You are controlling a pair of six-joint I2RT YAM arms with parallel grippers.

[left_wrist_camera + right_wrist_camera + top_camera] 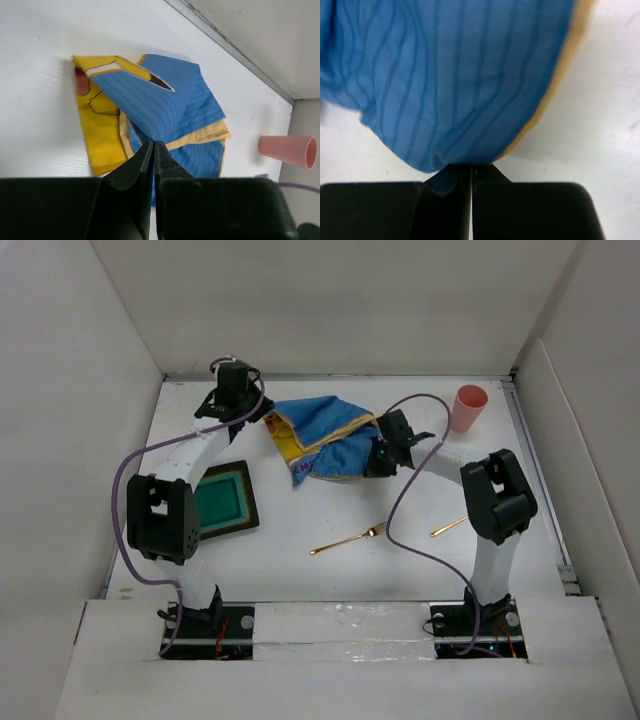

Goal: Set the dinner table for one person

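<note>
The white dinner table carries a crumpled blue and yellow cartoon-print placemat at the back centre. My left gripper is at its left corner. In the left wrist view the jaws are shut, and a blue fold of the placemat narrows right to the tips. My right gripper is shut on the placemat's right edge. The right wrist view shows the blue cloth bunched at the closed tips.
A green plate with a dark rim lies by the left arm. A gold fork and another gold utensil lie at the front. A pink cup lies at the back right, also in the left wrist view. White walls surround the table.
</note>
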